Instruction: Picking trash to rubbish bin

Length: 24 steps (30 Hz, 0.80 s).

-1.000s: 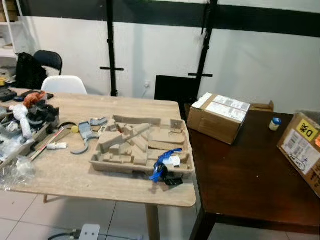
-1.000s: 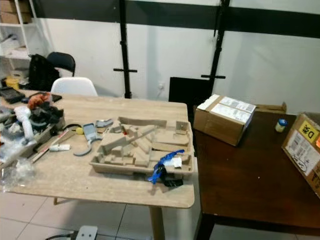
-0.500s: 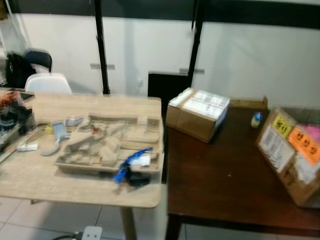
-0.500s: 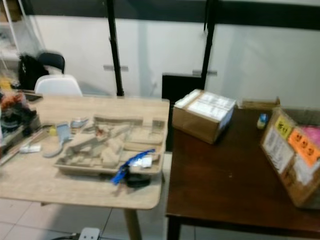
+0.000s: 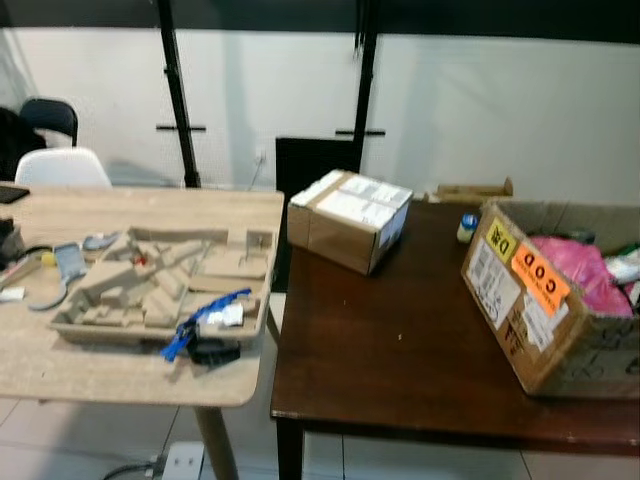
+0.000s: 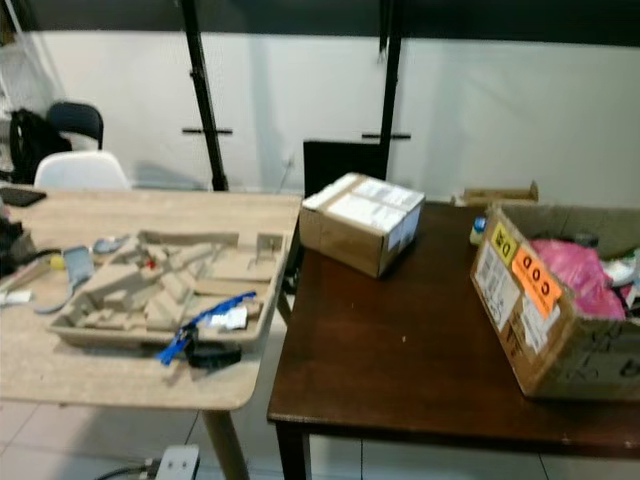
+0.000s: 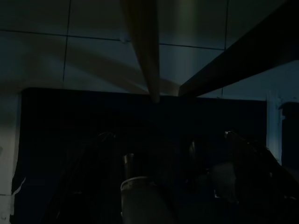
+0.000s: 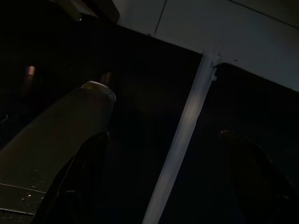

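Note:
A moulded grey-brown pulp tray (image 5: 150, 285) lies on the light wooden table (image 5: 100, 372), with a blue strap (image 5: 200, 320) and a small black item (image 5: 213, 350) at its near edge. At the right, an open cardboard box (image 5: 525, 310) with orange and yellow labels holds a pink bag (image 5: 575, 270) on the dark brown table (image 5: 400, 350). Both arms hang low in the shade. In the dark left wrist view my left gripper (image 7: 168, 140) is open above floor tiles. My right gripper (image 8: 161, 137) is open too, with nothing between its fingers.
A sealed cardboard box (image 5: 348, 218) and a small bottle (image 5: 467, 227) stand at the back of the dark table. A grey tool (image 5: 70, 262) lies left of the tray. A white chair (image 5: 60, 168) and black stands line the wall. A power strip (image 5: 180, 462) lies on the floor.
The whole view has swung to the right, so the camera has turned. The open box with the pink bag has come further into sight; nothing on the tables has moved.

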Available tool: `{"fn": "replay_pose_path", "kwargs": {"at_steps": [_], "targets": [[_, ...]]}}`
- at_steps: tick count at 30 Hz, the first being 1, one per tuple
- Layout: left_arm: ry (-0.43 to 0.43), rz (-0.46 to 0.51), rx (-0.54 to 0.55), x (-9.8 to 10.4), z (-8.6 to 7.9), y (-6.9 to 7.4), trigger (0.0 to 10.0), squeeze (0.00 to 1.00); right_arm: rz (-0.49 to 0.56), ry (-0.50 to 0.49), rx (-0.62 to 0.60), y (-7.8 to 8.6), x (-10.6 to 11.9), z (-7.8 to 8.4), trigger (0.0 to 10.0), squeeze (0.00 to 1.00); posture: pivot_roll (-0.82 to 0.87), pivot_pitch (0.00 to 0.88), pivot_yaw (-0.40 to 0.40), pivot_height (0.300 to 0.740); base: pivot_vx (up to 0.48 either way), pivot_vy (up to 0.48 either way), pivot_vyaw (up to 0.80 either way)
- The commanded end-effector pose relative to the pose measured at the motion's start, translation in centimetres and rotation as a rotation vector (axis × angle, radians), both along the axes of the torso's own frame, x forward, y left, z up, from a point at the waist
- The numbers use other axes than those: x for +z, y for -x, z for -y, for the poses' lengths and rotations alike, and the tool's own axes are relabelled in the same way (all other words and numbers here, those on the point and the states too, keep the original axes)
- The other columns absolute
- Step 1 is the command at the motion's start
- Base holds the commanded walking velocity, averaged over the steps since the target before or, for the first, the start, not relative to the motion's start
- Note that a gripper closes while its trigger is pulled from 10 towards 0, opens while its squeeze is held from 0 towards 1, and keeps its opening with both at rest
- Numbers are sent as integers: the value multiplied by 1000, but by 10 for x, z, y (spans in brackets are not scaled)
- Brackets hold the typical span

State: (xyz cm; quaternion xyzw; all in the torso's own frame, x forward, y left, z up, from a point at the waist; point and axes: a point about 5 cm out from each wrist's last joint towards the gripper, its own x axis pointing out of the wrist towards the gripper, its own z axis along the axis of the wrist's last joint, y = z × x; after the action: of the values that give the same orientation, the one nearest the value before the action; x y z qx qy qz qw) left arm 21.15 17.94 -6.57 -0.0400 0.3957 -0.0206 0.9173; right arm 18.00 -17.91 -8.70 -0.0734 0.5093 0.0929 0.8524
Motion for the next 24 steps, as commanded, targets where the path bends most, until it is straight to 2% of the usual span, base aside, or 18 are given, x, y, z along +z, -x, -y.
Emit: {"fn": "replay_pose_path", "kwargs": {"at_steps": [1, 11, 16, 24], "targets": [[-7, -31, 9, -3, -5, 6, 10000, 0, -16, -9, 6, 5, -3, -4, 10000, 0, 68, 12, -50, 740, 0, 480, 0], [-9, -32, 18, -3, -7, 6, 10000, 0, -17, -9, 5, 5, -3, -5, 10000, 0, 69, 11, -48, 740, 0, 480, 0], [-32, -14, 29, -2, -10, 4, 10000, 0, -18, -8, 3, 5, -3, -5, 10000, 0, 70, 8, -47, 740, 0, 0, 0], [-56, -19, -16, -1, -9, 2, 10000, 0, -22, -8, 4, 7, -4, -5, 10000, 0, 72, 4, -45, 740, 0, 0, 0]]}}
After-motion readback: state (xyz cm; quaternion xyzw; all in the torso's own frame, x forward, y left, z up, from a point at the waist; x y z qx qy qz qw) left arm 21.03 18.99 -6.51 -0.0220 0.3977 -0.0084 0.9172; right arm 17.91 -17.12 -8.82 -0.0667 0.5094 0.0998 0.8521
